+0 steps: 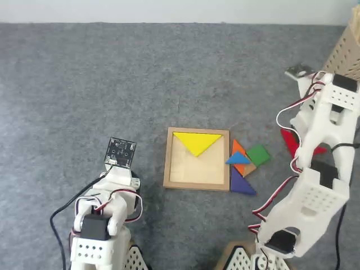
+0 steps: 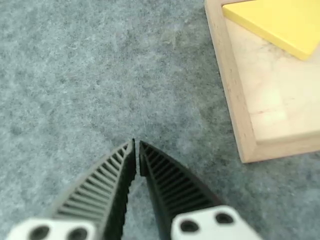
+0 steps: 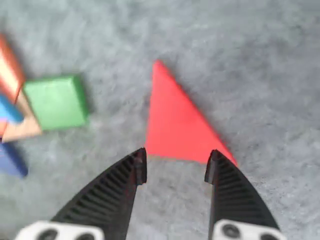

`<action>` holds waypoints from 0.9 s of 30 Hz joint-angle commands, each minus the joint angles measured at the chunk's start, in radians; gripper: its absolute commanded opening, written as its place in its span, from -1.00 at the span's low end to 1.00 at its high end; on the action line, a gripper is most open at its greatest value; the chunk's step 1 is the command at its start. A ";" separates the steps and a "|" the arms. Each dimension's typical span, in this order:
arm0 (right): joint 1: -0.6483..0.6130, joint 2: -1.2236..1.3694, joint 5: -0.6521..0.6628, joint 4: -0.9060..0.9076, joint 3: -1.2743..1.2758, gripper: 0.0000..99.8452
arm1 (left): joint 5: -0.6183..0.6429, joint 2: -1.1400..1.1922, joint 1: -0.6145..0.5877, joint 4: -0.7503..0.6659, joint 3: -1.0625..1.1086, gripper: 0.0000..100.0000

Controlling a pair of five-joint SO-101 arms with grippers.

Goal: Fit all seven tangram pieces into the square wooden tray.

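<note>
Grey mat (image 1: 84,84) under everything. Only the yellow triangle (image 1: 197,142) sits in the tray (image 1: 167,169), against its far rim. My right gripper (image 3: 175,162) is spread, tips at the edge of the red triangle (image 3: 176,125); that pc lies flat well off the tray, beyond the green square (image 1: 258,154). I'd say: drop lower, centre on it, close evenly so it doesn't pivot. My left gripper (image 2: 136,147) is pressed together, empty, near the tray's other side.
</note>
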 commanded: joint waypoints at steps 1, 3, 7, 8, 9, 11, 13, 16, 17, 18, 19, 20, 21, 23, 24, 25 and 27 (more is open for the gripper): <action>-0.008 -0.073 0.210 0.016 0.069 -0.59 | 0.008 -0.021 -0.006 0.006 -0.019 -0.98; -0.008 -0.079 0.259 -0.028 0.144 -0.50 | 0.008 -0.021 -0.006 0.006 -0.019 -0.98; 0.016 -0.079 0.269 -0.213 0.247 -0.38 | 0.008 -0.021 -0.006 0.006 -0.019 -0.98; 0.018 -0.077 0.269 -0.251 0.275 -0.37 | 0.008 -0.021 -0.006 0.006 -0.019 -0.98; 0.018 -0.074 0.269 -0.286 0.299 -0.37 | 0.008 -0.021 -0.006 0.006 -0.019 -0.98; 0.012 -0.059 0.269 -0.346 0.338 -0.37 | 0.008 -0.021 -0.006 0.006 -0.019 -0.98; 0.005 -0.033 0.267 -0.386 0.359 -0.37 | 0.008 -0.021 -0.006 0.006 -0.019 -0.98; 0.002 0.022 0.267 -0.403 0.361 -0.38 | 0.008 -0.021 -0.006 0.006 -0.019 -0.98; 0.002 0.041 0.267 -0.404 0.358 -0.38 | 0.008 -0.021 -0.006 0.006 -0.019 -0.98; 0.002 0.053 0.267 -0.404 0.358 -0.38 | 0.008 -0.021 -0.006 0.006 -0.019 -0.98; 0.004 0.064 0.267 -0.404 0.358 -0.38 | 0.008 -0.021 -0.006 0.006 -0.019 -0.98; 0.005 0.067 0.262 -0.404 0.356 -0.41 | 0.008 -0.021 -0.006 0.006 -0.019 -0.98; 0.007 0.067 0.250 -0.404 0.356 -0.45 | 0.008 -0.021 -0.006 0.006 -0.019 -0.98; 0.007 0.062 0.206 -0.401 0.344 -0.58 | 0.008 -0.021 -0.006 0.006 -0.019 -0.98; 0.007 0.058 0.183 -0.397 0.333 -0.66 | 0.008 -0.021 -0.006 0.006 -0.019 -0.98; 0.008 0.053 0.161 -0.395 0.322 -0.73 | 0.008 -0.021 -0.006 0.006 -0.019 -0.98; 0.010 0.038 0.115 -0.386 0.301 -0.83 | 0.008 -0.021 -0.006 0.006 -0.019 -0.98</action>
